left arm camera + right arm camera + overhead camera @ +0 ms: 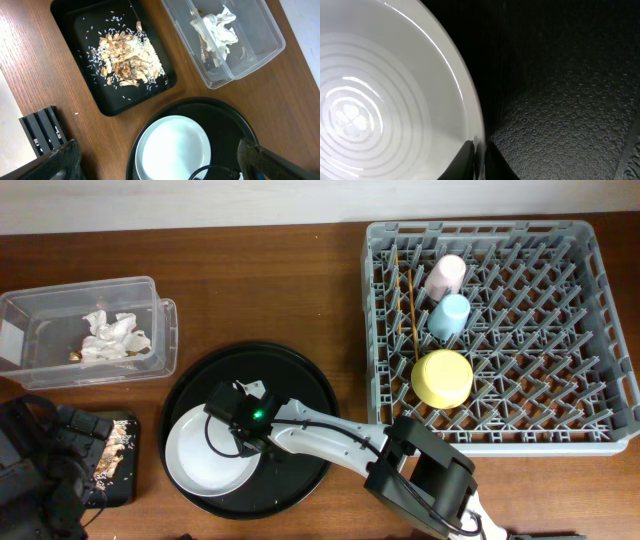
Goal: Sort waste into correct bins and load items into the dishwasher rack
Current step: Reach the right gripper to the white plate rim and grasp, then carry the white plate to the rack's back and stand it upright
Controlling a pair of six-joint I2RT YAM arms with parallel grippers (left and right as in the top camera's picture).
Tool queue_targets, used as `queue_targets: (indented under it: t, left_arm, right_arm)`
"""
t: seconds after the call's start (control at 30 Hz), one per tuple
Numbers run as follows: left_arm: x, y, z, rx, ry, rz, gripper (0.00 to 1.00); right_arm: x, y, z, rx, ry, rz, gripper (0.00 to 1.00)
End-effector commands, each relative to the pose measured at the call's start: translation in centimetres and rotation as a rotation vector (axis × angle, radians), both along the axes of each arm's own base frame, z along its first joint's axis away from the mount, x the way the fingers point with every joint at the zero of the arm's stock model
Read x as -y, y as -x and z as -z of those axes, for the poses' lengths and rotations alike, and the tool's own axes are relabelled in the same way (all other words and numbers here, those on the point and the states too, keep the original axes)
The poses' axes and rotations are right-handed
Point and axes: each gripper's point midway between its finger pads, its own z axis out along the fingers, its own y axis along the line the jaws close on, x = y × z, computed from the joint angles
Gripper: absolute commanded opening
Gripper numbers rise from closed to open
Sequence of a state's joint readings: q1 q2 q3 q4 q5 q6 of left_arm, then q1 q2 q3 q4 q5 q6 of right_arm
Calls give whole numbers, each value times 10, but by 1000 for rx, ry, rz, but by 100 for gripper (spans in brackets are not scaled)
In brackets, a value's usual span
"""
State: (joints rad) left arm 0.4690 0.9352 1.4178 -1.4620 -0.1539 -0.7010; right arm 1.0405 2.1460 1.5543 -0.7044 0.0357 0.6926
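**Plate rim pinched, rack off to the right**

Grey-white plate (pixel 200 455) lies flat inside the round black tray (pixel 300 385), near the front middle of the table. The right gripper (pixel 479 159) reaches in from the right arm's side and meets the plate at its far right edge. In the right wrist view one fingertip sits inside the rim and the other outside it, on the tray floor; the jaws are drawn in to a narrow gap with only the rim between them, so the grip appears to be on the plate's edge and nothing else.

The left gripper (pixel 160 169) hangs above the near left of the table with its jaws spread as wide as they go, holding nothing.

The dishwasher rack (pixel 560 330) stands well apart from the plate, to the right and further back. The right arm lies between plate and rack and is clearly the nearer one. The plate is round, so it has no long axis to line up. Judging from this, the carry runs rightward, and the plate likely needs tipping onto its edge to stand between the pegs.
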Motion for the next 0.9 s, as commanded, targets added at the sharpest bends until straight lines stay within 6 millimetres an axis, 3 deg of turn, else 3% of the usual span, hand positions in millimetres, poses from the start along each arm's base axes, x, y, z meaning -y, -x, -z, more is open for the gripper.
queue_targets:
  t: [0.0, 0.07, 0.17, 0.2, 0.27, 0.3, 0.4, 0.5, 0.6, 0.77, 0.87]
  left_arm:
    - [-1, 0, -3, 13, -3, -10, 99]
    - [-1, 0, -3, 13, -3, -10, 99]
    - [-1, 0, -3, 13, -3, -10, 99]
    - [-1, 0, -3, 13, -3, -10, 99]
    - [-1, 0, -3, 13, -3, -10, 100]
    - [-1, 0, -3, 13, -3, -10, 99]
    - [-1, 0, -3, 14, -3, -10, 100]
    - [-1, 0, -3, 13, -3, -10, 99]
    - [-1, 0, -3, 13, -3, -10, 99]
    - [-1, 0, -3, 14, -3, -10, 99]
    - [-1, 0, -3, 14, -3, -10, 99]
  right_arm:
    - [4, -8, 1, 16, 12, 22, 4]
    - [13, -24, -17, 23, 12, 59, 4]
    - [48, -74, -73, 98, 18, 176, 4]
    - [78, -101, -109, 145, 33, 246, 4]
    - [123, -135, -160, 223, 40, 277, 4]
    - [165, -159, -193, 298, 72, 335, 4]
    - [268, -187, -238, 397, 179, 485, 4]
    - [333, -195, -246, 438, 318, 622, 4]
    - [370, -206, -257, 537, 478, 714, 4]
    - [380, -231, -248, 622, 586, 768, 4]
    - [377, -248, -223, 621, 624, 768, 4]
